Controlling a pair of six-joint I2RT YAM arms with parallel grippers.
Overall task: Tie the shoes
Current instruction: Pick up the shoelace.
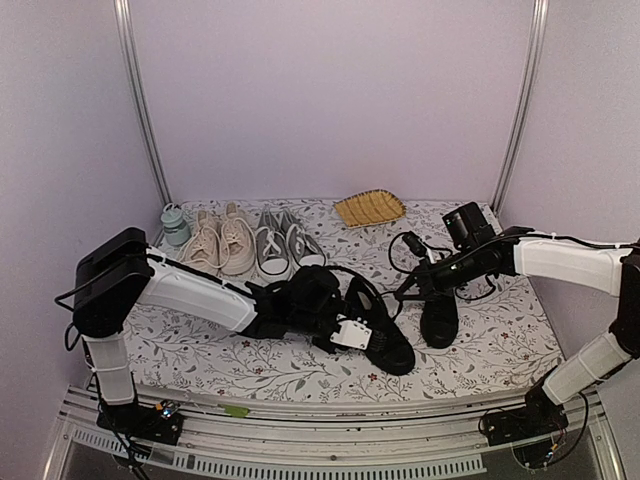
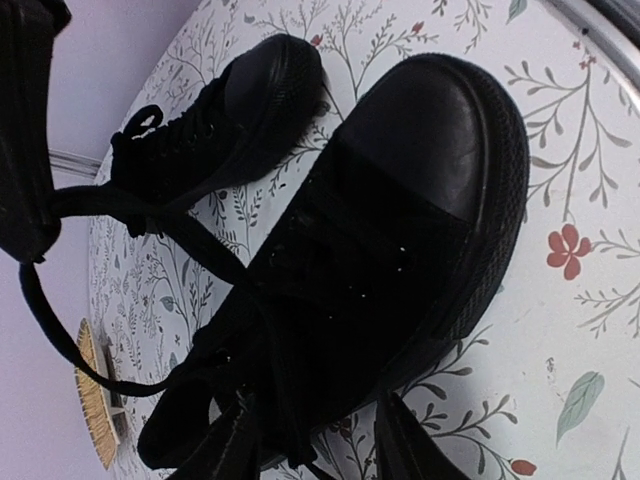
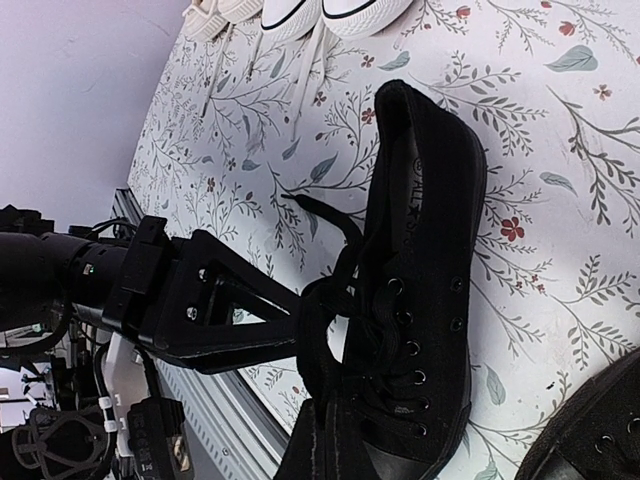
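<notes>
Your right hand (image 1: 408,287) is clamped on a loose lace (image 2: 170,225) of the all-black shoes (image 1: 388,345). Left hand (image 2: 310,452) at the laces: grip can't tell.

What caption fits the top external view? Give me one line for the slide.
Left gripper and right gripper reach in over the black sneakers, laces loose; beige pair and grey pair behind.
</notes>
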